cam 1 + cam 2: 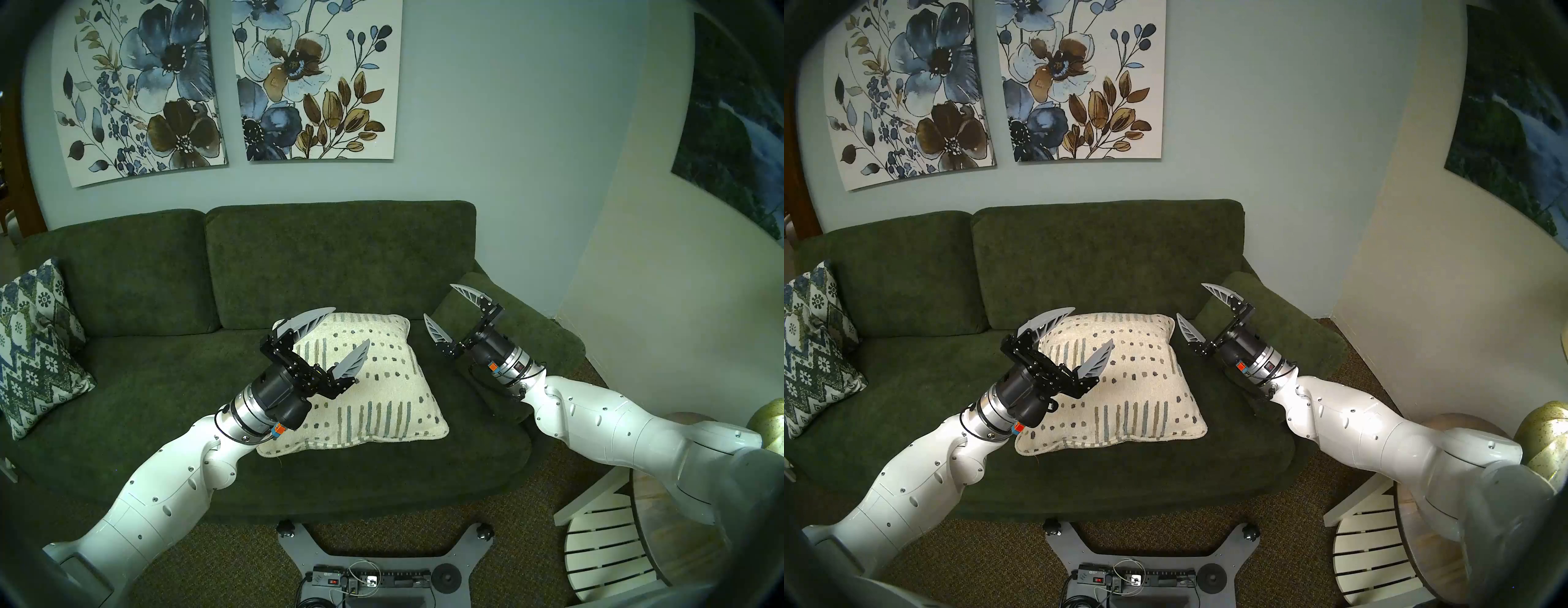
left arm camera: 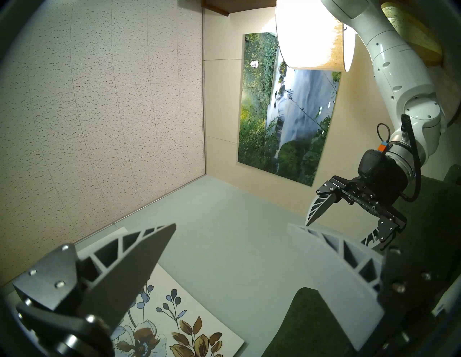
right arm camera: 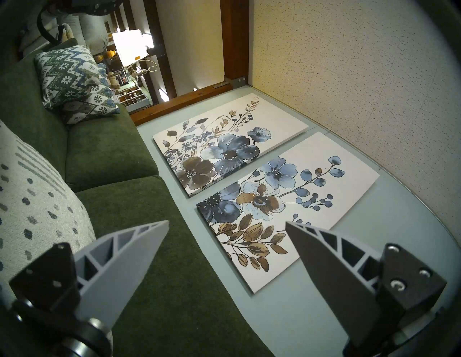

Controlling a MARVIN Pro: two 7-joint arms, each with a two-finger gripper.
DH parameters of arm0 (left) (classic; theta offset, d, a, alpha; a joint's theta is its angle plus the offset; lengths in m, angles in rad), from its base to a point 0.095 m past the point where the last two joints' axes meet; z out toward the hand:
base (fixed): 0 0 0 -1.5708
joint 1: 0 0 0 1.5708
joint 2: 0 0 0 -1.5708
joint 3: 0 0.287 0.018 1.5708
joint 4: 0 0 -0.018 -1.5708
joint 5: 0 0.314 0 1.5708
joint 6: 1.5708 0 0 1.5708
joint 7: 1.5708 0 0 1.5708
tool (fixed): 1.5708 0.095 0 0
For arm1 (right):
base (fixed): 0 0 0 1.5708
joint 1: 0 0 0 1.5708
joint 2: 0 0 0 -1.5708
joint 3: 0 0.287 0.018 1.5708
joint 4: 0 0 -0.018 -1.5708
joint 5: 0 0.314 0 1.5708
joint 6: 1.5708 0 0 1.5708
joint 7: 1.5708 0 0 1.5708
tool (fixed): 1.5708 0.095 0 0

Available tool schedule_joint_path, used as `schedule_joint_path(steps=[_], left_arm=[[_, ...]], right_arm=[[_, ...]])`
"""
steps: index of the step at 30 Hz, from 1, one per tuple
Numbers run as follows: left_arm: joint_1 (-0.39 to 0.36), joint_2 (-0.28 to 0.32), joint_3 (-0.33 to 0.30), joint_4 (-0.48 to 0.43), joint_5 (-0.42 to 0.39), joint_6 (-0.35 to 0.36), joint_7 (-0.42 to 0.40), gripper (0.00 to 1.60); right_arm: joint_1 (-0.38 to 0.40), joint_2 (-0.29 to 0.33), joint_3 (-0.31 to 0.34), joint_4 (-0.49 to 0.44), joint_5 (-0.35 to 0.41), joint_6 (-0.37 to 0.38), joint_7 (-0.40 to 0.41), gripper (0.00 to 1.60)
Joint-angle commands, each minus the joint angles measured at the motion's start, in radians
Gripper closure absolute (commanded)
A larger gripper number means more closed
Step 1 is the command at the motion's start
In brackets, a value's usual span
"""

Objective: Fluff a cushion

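The cushion (image 1: 373, 378) lies flat on the seat of the green sofa (image 1: 140, 382), right of the middle, with nothing gripping it. Both arms hang above the seat with their fingers tilted upward. The left gripper (image 1: 335, 335) is spread wide and empty over the cushion's left edge; the right gripper (image 1: 456, 312) is likewise released, just beside the far right corner. Whether any fluffing has been done cannot be told; judging by the free grippers, either squeezing is yet to come or it is over. The cushion looks fairly plump, cream-white with rows of grey-blue and olive dashes, 1 band of short stripes near its front, piped edge slightly wavy.
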Motion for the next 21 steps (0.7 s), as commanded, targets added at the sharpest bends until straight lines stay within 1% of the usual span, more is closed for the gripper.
schedule_joint_path(steps=[1,15,18,21], left_arm=[[-0.001,0.001,-0.001,-0.005,0.000,0.001,0.000,0.00],[-0.001,0.001,-0.001,-0.005,0.000,0.001,0.000,0.00],[-0.001,0.001,-0.001,-0.005,0.000,0.001,0.000,0.00],[-0.001,0.001,-0.001,-0.004,0.000,0.001,0.000,0.00]], right_arm=[[0.005,0.000,0.004,-0.001,0.000,0.000,-0.002,0.00],[0.005,0.000,0.004,-0.001,0.000,0.000,-0.002,0.00],[-0.007,0.012,-0.007,-0.038,0.005,0.026,0.024,0.00],[-0.025,0.012,-0.037,-0.070,-0.013,0.057,0.066,0.00]])
